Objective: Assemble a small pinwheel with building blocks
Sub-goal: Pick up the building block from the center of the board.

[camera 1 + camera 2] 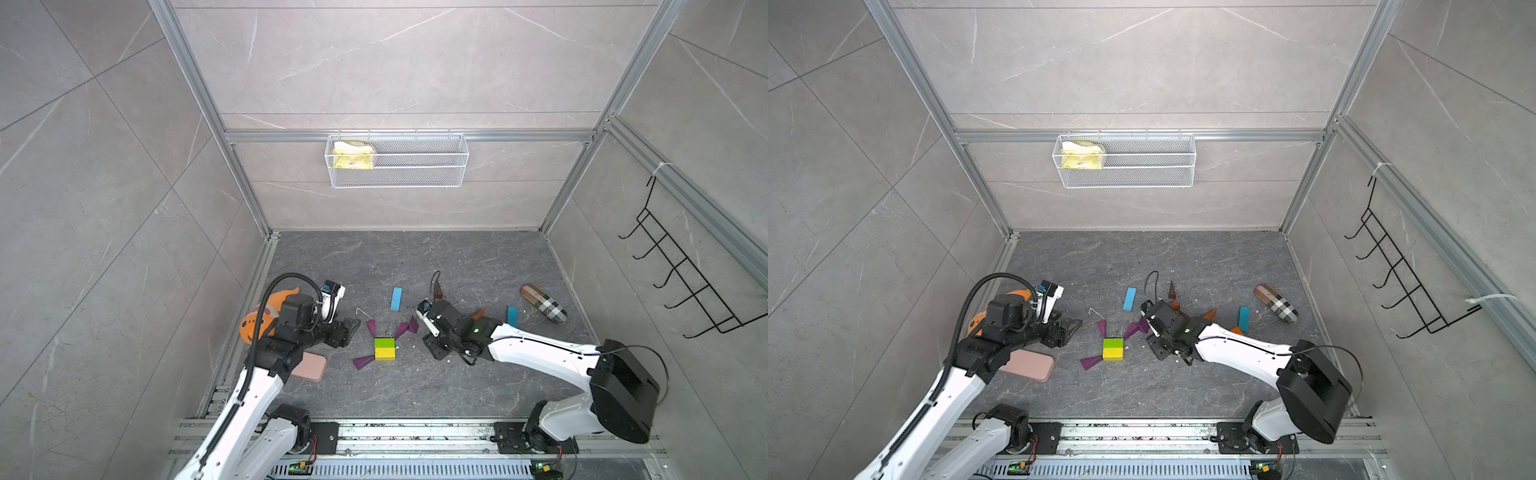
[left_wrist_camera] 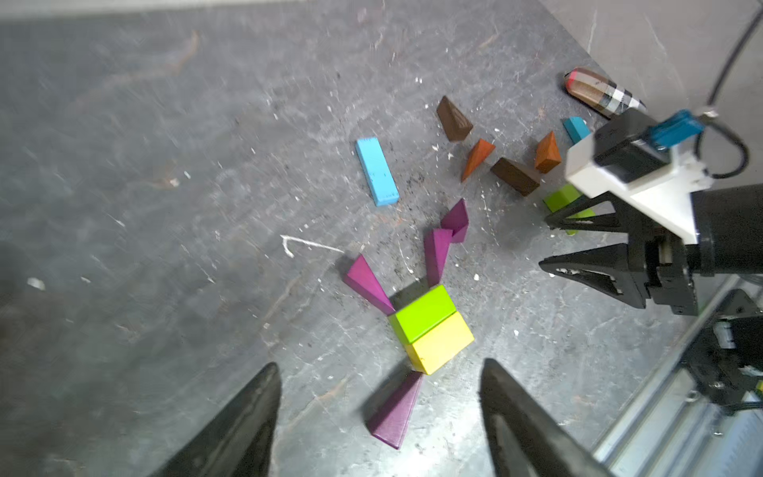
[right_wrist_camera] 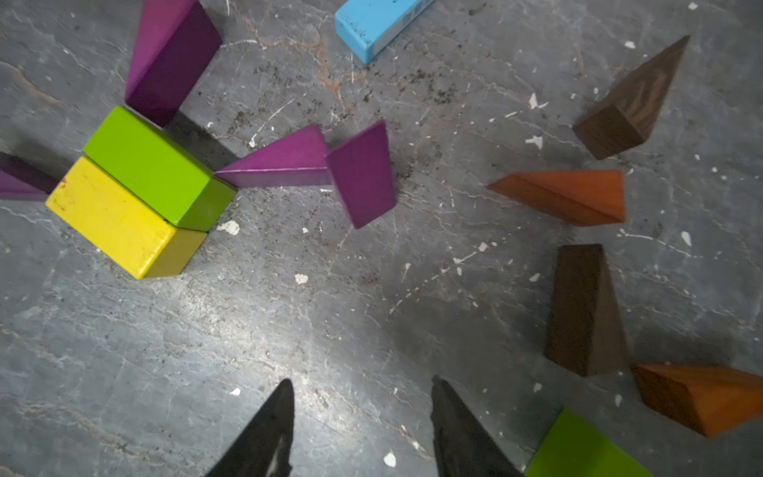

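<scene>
Building blocks [image 1: 385, 348] strewn on desk [image 1: 415, 257], wire basket [image 1: 424, 168] upper centre holding yellow item [image 1: 353, 157], arms low, left fingers [image 2: 247, 413] wide, right fingers [image 3: 268, 429] narrower, both empty.

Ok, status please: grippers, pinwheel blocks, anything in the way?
Left gripper, right gripper: open, empty. Green brick and yellow brick joined; three purple wedges at them. Fourth wedge astray, against another's end. Bare floor between right gripper and it.

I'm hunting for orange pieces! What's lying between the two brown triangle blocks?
An orange wedge lies between one brown wedge and the other brown wedge, touching neither. The right wrist view shows it clearly.
</scene>
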Tool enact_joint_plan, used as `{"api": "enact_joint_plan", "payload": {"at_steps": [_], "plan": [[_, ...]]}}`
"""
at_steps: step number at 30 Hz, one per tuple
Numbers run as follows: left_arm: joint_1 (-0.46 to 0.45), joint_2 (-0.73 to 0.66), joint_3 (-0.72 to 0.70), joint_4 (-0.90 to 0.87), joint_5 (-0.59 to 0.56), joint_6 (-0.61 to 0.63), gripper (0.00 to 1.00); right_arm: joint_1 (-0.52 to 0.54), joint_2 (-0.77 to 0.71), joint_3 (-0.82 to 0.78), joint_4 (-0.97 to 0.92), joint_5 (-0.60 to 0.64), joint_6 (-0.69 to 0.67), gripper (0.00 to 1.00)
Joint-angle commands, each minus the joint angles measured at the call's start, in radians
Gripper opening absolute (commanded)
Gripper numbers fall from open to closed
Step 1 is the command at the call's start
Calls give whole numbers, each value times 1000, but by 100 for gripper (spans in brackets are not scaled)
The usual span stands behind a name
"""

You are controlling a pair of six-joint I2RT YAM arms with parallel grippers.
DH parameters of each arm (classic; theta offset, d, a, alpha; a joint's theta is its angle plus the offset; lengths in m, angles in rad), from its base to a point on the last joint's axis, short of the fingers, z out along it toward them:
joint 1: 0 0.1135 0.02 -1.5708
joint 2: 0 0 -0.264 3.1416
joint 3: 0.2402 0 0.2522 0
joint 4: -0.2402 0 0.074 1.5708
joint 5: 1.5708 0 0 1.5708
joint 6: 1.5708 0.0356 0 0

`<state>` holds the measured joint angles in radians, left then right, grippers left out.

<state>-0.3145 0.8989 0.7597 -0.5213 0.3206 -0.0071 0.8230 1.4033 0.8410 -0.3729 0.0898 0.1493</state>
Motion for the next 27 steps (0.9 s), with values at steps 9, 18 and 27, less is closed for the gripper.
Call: {"api": "enact_joint_plan", "payload": {"at_steps": [9,18,27], "plan": [[-333,494,325,104,-311,-7,61,-178,-248,-117,88,-185,13,89],[-410,754,516,-8,-320,22,52,-381,-318,-227,159,-473,85,89],[-474,903,617,-49,-353,9,44,-410,-324,-253,186,-521,79,89]]}}
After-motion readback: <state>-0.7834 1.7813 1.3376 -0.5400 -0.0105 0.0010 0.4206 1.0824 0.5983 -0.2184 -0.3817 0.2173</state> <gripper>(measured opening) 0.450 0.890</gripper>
